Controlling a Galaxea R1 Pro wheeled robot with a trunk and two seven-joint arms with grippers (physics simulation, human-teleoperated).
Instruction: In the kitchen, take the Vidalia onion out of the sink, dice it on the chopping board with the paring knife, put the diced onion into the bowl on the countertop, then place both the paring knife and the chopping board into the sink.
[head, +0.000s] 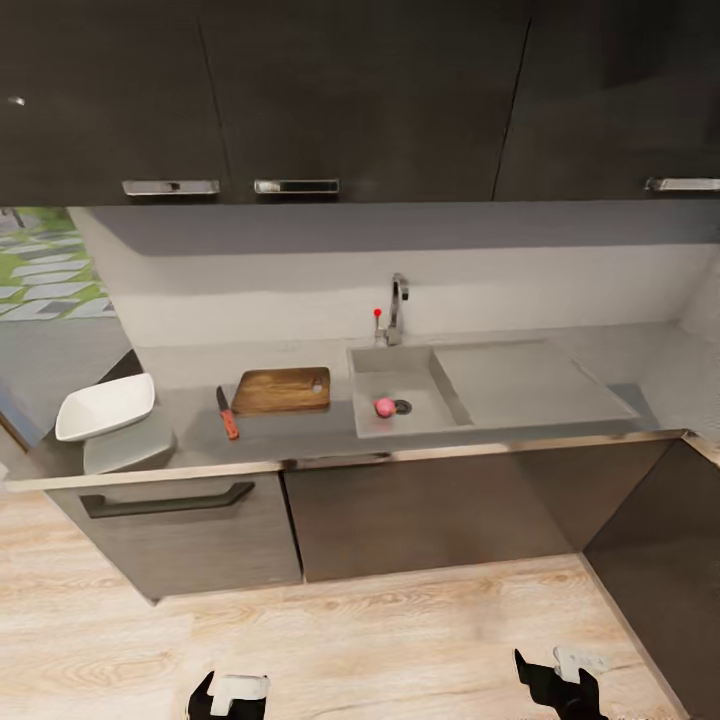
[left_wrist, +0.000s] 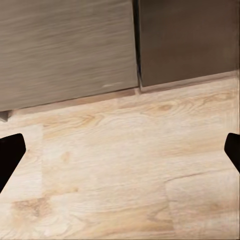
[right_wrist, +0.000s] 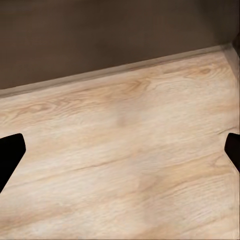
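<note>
The pinkish Vidalia onion (head: 385, 406) lies in the sink (head: 420, 420) basin beside the drain. Left of the sink, the wooden chopping board (head: 283, 390) rests flat on the grey countertop (head: 300, 440). The red-handled paring knife (head: 228, 413) lies just left of the board. At the counter's left end sits the white bowl (head: 105, 406). My left gripper (head: 228, 697) and right gripper (head: 558, 688) hang low over the wood floor, well short of the counter. In the wrist views the left gripper (left_wrist: 120, 152) and the right gripper (right_wrist: 120, 152) have their fingers spread wide, holding nothing.
A chrome tap (head: 398, 308) with a red knob (head: 377, 313) stands behind the basin, and the drainboard (head: 530, 385) extends right. Dark wall cabinets (head: 360, 100) hang above. Base cabinet fronts (head: 420, 515) face me, and a side cabinet (head: 660, 540) juts out at right.
</note>
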